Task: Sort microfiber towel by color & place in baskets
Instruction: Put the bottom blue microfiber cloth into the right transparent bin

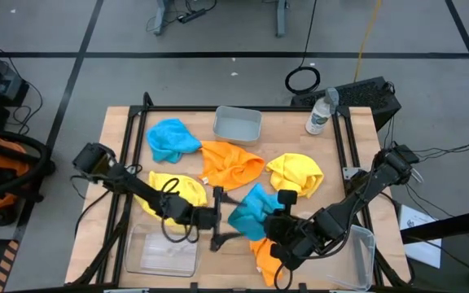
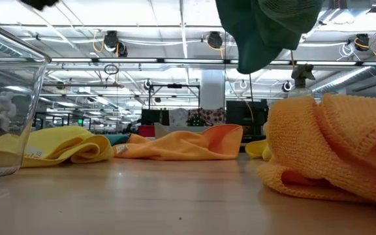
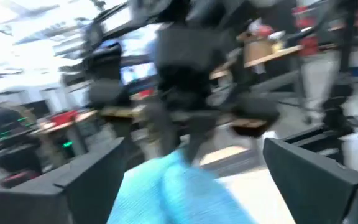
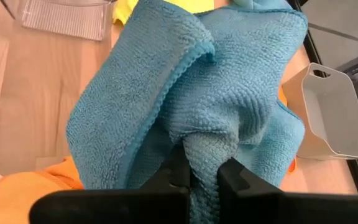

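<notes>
Right now the right claw [image 4: 205, 176] is pinching a fold of a bright blue, nubby microfiber towel [image 4: 191, 93], its dark fingers pressed together on the cloth so that it is hanging in soft pleats above the pale wooden desk [image 1: 218, 248]. Just beside it, the left claw [image 1: 218, 218] is standing spread wide, facing that same blue towel without gripping it. This looks like a hand-off or a lift in the sorting step: one blue cloth is being carried, and the next move probably calls for closing the left claw on it beside the right one.

Close under the right claw a crumpled orange towel [image 1: 264, 259] is lying in thick folds. Beyond the left claw a yellow towel [image 1: 179, 190] is lying, with a big clear shallow plastic basket [image 1: 163, 252] near it; a second clear basket [image 1: 361, 256] is sitting on the right claw's outer side. Farther off, another orange towel [image 1: 230, 164] and a yellow one [image 1: 295, 173] are lying loose, then a second blue towel [image 1: 172, 139] and the small greyish rounded basket [image 1: 238, 124] at the desk's far edge.
</notes>
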Available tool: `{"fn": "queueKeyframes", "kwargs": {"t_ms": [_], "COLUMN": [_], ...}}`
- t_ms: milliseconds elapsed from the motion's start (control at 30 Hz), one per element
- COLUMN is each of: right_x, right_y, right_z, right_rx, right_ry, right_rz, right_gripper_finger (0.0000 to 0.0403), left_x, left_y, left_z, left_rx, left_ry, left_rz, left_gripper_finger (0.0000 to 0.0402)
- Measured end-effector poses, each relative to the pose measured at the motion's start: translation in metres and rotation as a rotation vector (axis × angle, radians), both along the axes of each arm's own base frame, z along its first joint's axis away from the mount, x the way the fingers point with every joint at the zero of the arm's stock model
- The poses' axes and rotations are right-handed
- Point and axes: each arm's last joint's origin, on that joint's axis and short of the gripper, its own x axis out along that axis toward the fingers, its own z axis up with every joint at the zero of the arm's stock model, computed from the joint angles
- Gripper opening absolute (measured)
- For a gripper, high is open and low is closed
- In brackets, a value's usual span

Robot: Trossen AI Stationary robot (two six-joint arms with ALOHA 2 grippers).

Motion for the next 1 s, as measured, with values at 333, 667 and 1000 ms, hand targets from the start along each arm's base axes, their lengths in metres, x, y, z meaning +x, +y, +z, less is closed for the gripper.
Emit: {"fn": "queueKeyframes", "kwargs": {"t_ms": [333, 667, 1000], "right_x": [0.004, 0.007, 0.008], "right_y": [0.003, 0.004, 0.007], "right_z": [0.002, 0.004, 0.004], "right_rx": [0.0, 0.024, 0.245], "right_ry": [-0.021, -0.052, -0.099], "right_rz": [0.049, 0.046, -0.085], "right_gripper_finger": [0.0011, 0.0016, 0.0182], "left_x": [0.021, 0.023, 0.022], "left_y": [0.037, 0.038, 0.038], "left_z": [-0.029, -0.027, -0.022], "left_rx": [0.082, 0.09, 0.076], "left_ry": [0.192, 0.172, 0.124], "left_rz": [0.035, -0.138, -0.139], "left_gripper_finger": [0.0371, 0.0141, 0.0016]}}
